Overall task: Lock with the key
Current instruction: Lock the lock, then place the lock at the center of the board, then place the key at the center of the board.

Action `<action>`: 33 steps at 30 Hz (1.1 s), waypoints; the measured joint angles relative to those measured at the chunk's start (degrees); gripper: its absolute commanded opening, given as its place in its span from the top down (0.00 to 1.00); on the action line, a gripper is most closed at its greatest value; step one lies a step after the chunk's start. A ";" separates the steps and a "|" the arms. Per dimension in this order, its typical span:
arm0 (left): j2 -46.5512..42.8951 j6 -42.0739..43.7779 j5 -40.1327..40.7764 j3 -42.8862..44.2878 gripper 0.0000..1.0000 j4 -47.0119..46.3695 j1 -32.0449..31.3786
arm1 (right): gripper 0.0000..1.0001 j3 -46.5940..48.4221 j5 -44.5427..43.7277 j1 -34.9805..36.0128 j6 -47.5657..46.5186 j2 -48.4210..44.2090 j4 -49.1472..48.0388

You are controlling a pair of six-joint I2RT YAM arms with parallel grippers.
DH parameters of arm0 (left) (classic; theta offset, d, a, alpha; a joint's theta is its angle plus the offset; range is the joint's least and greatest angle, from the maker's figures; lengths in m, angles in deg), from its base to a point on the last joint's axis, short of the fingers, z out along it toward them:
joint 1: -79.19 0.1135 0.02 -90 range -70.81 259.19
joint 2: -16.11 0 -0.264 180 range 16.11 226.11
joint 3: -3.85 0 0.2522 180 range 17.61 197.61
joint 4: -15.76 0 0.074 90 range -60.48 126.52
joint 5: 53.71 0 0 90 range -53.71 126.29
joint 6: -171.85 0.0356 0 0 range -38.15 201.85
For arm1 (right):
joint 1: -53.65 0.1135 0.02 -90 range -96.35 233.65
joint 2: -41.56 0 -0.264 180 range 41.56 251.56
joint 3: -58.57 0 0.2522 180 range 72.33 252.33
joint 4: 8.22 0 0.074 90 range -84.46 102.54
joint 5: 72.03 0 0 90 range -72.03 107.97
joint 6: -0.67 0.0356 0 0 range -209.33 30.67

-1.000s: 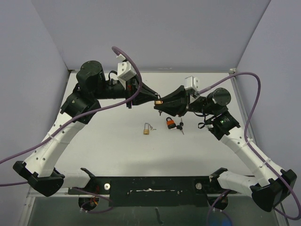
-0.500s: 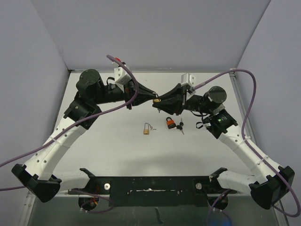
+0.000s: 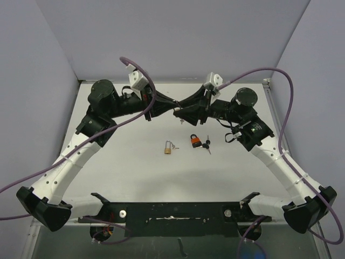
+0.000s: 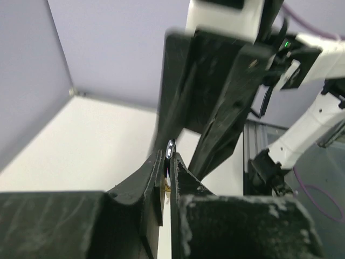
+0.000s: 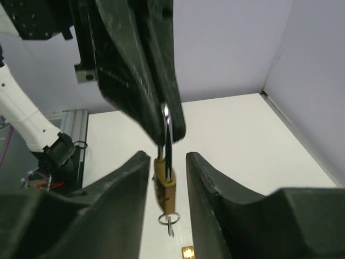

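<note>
Right wrist: padlock (image 5: 164, 186) hangs btwn right pincer (image 5: 167, 157) jaws, narrowly apart, prob. untouched; left pincer (image 4: 168, 157) clamps shackle (image 5: 166, 129), top hidden.

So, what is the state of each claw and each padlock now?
hanging brass padlock: in the air, key ring below.
left claw: shut on its shackle.
right claw: open around its body.
small brass padlock: lying free on the table.
orange padlock: lying free, keys beside it.

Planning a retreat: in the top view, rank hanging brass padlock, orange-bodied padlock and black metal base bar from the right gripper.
1. Hanging brass padlock, between right gripper jaws.
2. Orange-bodied padlock, on table.
3. Black metal base bar, near edge.
</note>
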 measured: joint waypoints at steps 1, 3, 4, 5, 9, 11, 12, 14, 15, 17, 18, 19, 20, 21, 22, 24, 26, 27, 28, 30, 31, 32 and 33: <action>0.15 -1.01 -0.15 0.24 1.00 0.31 0.61 | 0.48 0.66 -0.87 0.00 0.07 0.37 0.39; 0.83 -3.23 -1.16 0.24 1.00 3.06 2.29 | 0.39 2.34 -2.54 0.00 -0.24 0.81 0.68; 1.31 -4.13 -1.16 0.24 1.00 3.74 3.17 | 0.28 2.71 -3.34 0.00 -0.44 0.68 0.87; 1.73 -5.07 -1.05 0.24 1.00 4.55 4.52 | 0.23 2.73 -4.33 0.02 -0.61 0.24 1.42; 2.45 -6.91 -0.24 1.60 1.00 7.02 9.49 | 0.15 0.15 -8.31 0.04 -1.05 -2.29 3.89; 2.71 -7.17 -0.02 3.69 1.00 7.82 10.64 | 0.15 -1.70 -10.21 0.04 -1.11 -3.85 5.33; 2.71 -7.21 -0.04 4.57 1.00 7.87 10.80 | 0.15 -2.49 -11.26 0.04 -1.11 -4.46 6.12; 2.69 -7.41 -0.26 6.21 1.00 7.63 10.80 | 0.18 -3.28 -13.11 0.04 -1.05 -5.09 7.32; 2.69 -7.78 -0.50 6.73 1.00 7.15 10.78 | 0.21 -3.48 -13.84 0.04 -0.98 -5.16 7.50; 2.69 -8.61 -1.16 6.97 1.00 6.69 10.80 | 0.27 -4.28 -15.52 0.07 -0.33 -5.29 7.17; 2.69 -8.92 -1.38 6.97 1.00 6.69 10.80 | 0.28 -5.09 -16.41 0.07 0.11 -5.40 6.56; 2.69 -9.35 -1.62 6.95 1.00 6.73 10.80 | 0.28 -5.86 -17.03 0.07 0.55 -5.51 5.90; 2.69 -9.77 -1.81 6.95 1.00 6.75 10.80 | 0.28 -6.95 -17.84 0.11 1.25 -5.60 4.79; 2.69 -9.99 -2.03 6.95 1.00 6.71 10.80 | 0.27 -7.87 -18.40 0.13 1.75 -5.60 3.87; 2.67 -10.14 -2.16 6.95 1.00 6.71 10.80 | 0.26 -8.55 -18.86 0.17 2.19 -5.53 3.04; 2.64 -10.43 -2.47 6.95 1.00 6.71 10.78 | 0.25 -8.85 -19.17 0.33 2.97 -5.16 2.08; 2.64 -10.95 -2.78 6.93 1.00 6.71 10.80 | 0.24 -8.83 -19.17 0.72 3.32 -4.57 0.20; 2.62 -11.28 -2.97 6.91 1.00 6.64 10.80 | 0.24 -8.79 -19.15 1.01 3.52 -4.22 -0.63; 2.60 -11.58 -3.17 6.84 1.00 6.51 10.80 | 0.23 -8.79 -19.12 1.29 3.56 -3.91 -1.25; 2.56 -12.00 -3.52 6.67 1.00 6.36 10.78 | 0.22 -8.76 -19.04 2.01 3.82 -3.08 -2.86; 2.56 -12.33 -3.61 6.54 1.00 6.14 10.78 | 0.22 -8.72 -18.86 2.34 3.98 -2.71 -3.37; 2.54 -12.57 -3.72 6.32 1.00 5.99 10.78 | 0.22 -8.66 -18.71 2.62 4.20 -2.25 -3.98; 2.49 -12.74 -3.72 6.14 1.00 5.92 10.78 | 0.23 -8.48 -18.62 2.86 4.37 -1.79 -4.46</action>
